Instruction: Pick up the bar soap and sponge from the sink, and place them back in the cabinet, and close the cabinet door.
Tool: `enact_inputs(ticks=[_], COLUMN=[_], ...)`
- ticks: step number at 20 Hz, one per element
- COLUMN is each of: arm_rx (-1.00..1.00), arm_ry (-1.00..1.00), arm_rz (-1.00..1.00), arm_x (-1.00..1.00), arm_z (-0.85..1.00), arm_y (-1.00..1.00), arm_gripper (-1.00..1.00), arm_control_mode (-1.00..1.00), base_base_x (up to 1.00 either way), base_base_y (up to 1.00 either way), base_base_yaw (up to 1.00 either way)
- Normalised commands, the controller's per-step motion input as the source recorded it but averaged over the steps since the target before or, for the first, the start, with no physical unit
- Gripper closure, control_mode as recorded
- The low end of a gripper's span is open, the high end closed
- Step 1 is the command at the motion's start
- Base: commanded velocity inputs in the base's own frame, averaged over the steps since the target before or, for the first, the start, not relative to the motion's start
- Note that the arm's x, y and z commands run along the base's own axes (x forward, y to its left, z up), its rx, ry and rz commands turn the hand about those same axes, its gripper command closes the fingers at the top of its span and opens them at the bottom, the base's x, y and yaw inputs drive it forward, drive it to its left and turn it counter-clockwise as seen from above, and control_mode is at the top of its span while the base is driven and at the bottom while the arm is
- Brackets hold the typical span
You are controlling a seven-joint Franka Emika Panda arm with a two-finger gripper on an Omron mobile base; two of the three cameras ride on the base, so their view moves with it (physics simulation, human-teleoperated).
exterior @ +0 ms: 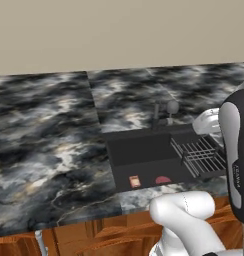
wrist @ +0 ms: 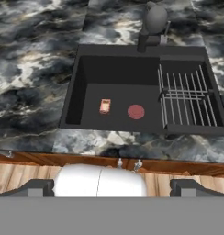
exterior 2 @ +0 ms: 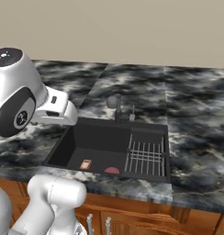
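Observation:
The black sink [wrist: 118, 73] lies below my gripper [wrist: 113, 188], which hangs high above its near rim with the fingers [wrist: 40, 187] spread wide and nothing between them. On the basin floor lie a small orange rectangle [wrist: 104, 106] and a pink rounded piece [wrist: 136, 111]; I cannot tell which is the bar soap. Both also lie at the front of the sink [exterior: 139, 150] as the orange rectangle [exterior: 135, 181] and the pink piece [exterior: 163, 179]. The sponge is out of view; the cabinet and the cabinet door are in view below the counter edge.
A grey wire rack [wrist: 185, 98] fills the sink's right side, and a dark faucet [wrist: 153, 23] stands behind the basin. Dark marbled counter [exterior 2: 196, 137] surrounds the sink. Low wooden fronts with silver handles [exterior 2: 98, 225] run beneath the counter edge.

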Motion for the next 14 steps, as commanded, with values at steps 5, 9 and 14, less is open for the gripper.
enact_inputs(ticks=[5,9,14], arm_rx=[0.00,0.00,-0.01], arm_ry=[0.00,0.01,0.01], arm_rz=[0.00,0.01,0.00], arm_x=[0.00,0.00,0.32], arm_z=[0.00,-0.02,-0.35], arm_y=[0.00,0.00,0.16], arm_gripper=[-1.00,-1.00,-1.00], arm_control_mode=[1.00,-1.00,-1.00], base_base_x=[0.38,0.01,0.00], base_base_y=[-0.01,0.00,0.00], base_base_yaw=[0.05,0.01,0.00])
